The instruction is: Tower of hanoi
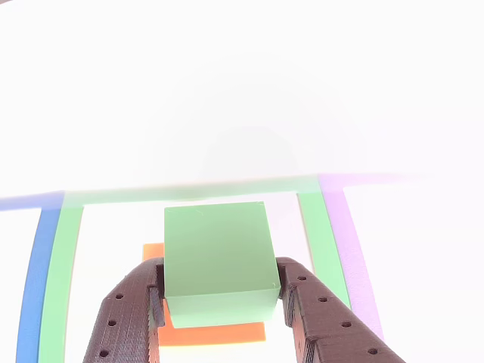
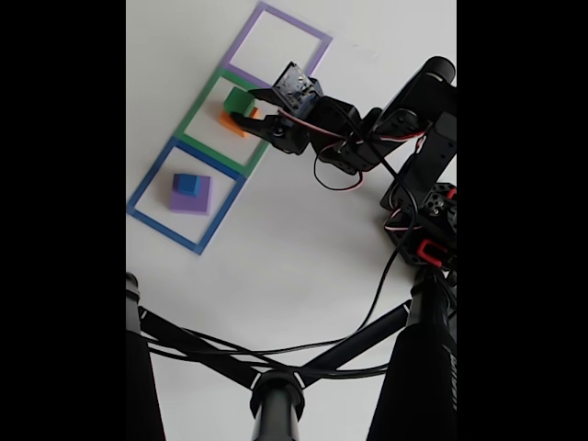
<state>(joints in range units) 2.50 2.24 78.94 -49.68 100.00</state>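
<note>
The dark fingers (image 1: 299, 299) of the gripper (image 1: 219, 302) press against the two sides of a green block (image 1: 218, 249) in the other view — clamped on it, it seems, though glare washes out much of that picture — and the block sits over a flat orange block (image 1: 215, 333) inside the green square outline (image 1: 60, 280). The fixed view adds what the close one cannot: the arm (image 2: 367, 138) reaching in from the right to the middle of three outlines, and in the blue square outline (image 2: 147, 188) to its lower left, well apart from the fingers, a small blue cube (image 2: 187, 184) resting on a purple slab (image 2: 191, 197), with the purple square outline (image 2: 248, 37) at the far end.
</note>
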